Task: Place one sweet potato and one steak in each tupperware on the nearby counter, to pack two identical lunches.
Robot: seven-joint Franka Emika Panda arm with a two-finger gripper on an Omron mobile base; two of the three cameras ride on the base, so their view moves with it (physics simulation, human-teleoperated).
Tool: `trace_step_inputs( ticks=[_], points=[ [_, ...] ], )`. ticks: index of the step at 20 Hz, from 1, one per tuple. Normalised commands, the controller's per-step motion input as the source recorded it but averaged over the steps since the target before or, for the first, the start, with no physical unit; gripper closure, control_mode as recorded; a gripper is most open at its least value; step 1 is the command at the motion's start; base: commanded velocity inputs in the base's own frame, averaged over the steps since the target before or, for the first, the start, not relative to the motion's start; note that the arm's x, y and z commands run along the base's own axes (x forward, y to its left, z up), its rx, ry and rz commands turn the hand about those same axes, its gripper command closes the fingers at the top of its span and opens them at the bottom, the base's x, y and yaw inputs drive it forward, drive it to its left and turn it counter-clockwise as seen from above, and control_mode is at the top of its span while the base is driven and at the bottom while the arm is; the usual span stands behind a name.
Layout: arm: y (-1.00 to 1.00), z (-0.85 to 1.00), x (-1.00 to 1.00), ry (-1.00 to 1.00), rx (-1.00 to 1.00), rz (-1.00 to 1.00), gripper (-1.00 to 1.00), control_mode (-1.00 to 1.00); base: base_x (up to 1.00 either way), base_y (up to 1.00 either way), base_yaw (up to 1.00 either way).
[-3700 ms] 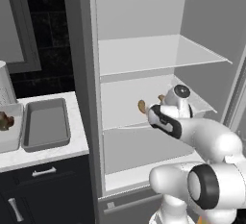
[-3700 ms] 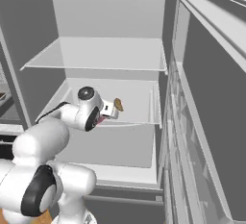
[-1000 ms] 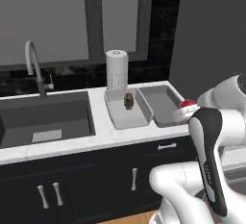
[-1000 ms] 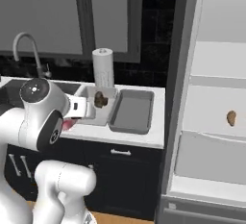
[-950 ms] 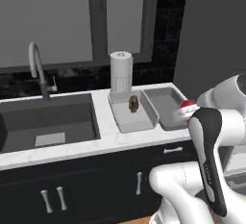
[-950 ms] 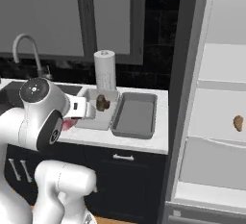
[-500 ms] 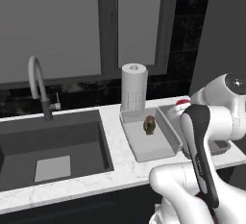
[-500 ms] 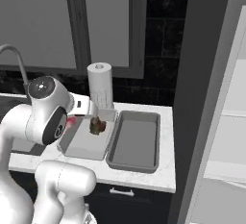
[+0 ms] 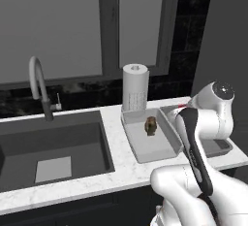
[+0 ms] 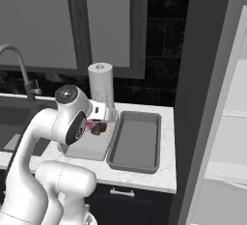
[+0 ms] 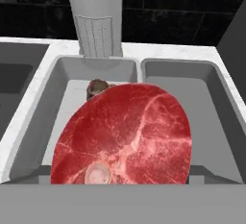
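My gripper (image 10: 98, 118) is shut on the bright red steak (image 11: 127, 136), a flat round slab that hides the fingertips in the hand view. It hovers over the lighter grey tupperware (image 9: 141, 155) (image 11: 67, 76) on the white marbled counter (image 9: 121, 171). A dark brown lumpy steak (image 9: 151, 125) (image 11: 96, 87) lies in that tray near its far end. The darker grey tupperware (image 10: 135, 144) (image 11: 202, 88) sits right beside it with nothing in it. The sweet potato is out of view.
A white paper towel roll (image 9: 134, 87) (image 11: 96, 16) stands just behind the trays. A dark sunken sink (image 9: 53, 142) with a curved faucet (image 9: 38, 87) lies to the left. The open fridge (image 10: 222, 122) rises at the right.
The base has driven from the fridge up to the counter, so both trays look closer and larger. The red steak stays in my gripper, now above the lighter tray.
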Motion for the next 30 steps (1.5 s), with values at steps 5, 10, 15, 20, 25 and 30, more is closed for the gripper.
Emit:
trace_step_inputs(
  ticks=[5, 10, 15, 20, 25, 30],
  points=[
    [-0.84, -0.33, 0.52, 0.04, 0.01, -0.04, 1.0, -1.0, 0.0, 0.0, 0.0],
    [-0.55, -0.29, 0.5, 0.07, 0.0, 0.0, 1.0, -1.0, 0.0, 0.0, 0.0],
    [-0.44, -0.31, 0.43, 0.09, 0.0, 0.0, 1.0, -1.0, 0.0, 0.0, 0.0],
    [-0.21, -0.39, 0.43, 0.05, 0.0, 0.0, 1.0, -1.0, 0.0, 0.0, 0.0],
    [-0.02, -0.57, 0.46, 0.0, 0.0, 0.0, 1.0, -1.0, 0.0, 0.0, 0.0],
    [-0.21, -0.28, 0.45, 0.0, 0.01, 0.0, -1.0, -1.0, 0.0, 0.0, 0.0]
  ],
)
